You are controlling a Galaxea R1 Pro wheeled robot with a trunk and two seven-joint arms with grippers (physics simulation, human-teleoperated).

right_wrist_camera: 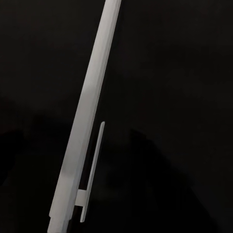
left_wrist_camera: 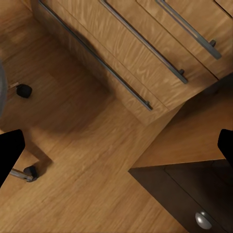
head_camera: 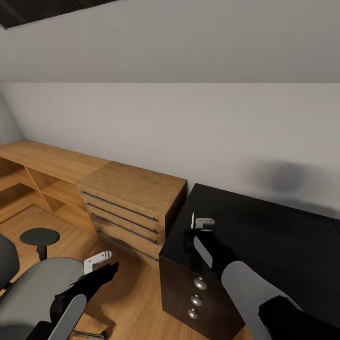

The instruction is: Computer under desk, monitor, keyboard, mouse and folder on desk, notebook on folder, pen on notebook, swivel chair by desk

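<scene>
one pen (right_wrist_camera: 87, 131) under open right claw (head_camera: 198, 222), on desk (head_camera: 283, 245).

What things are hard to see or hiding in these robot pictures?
- Swivel chair: head view, cut off by the left and bottom edges.
- Pen: right wrist view, its lower end runs off the picture.
- Right pincer: head view, too small and dark against the black desk to tell whether it grips the pen.

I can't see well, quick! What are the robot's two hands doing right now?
Left gripper: open, holding nothing, above the wooden floor.
Right gripper: open above the pen, over the black desk.
</scene>
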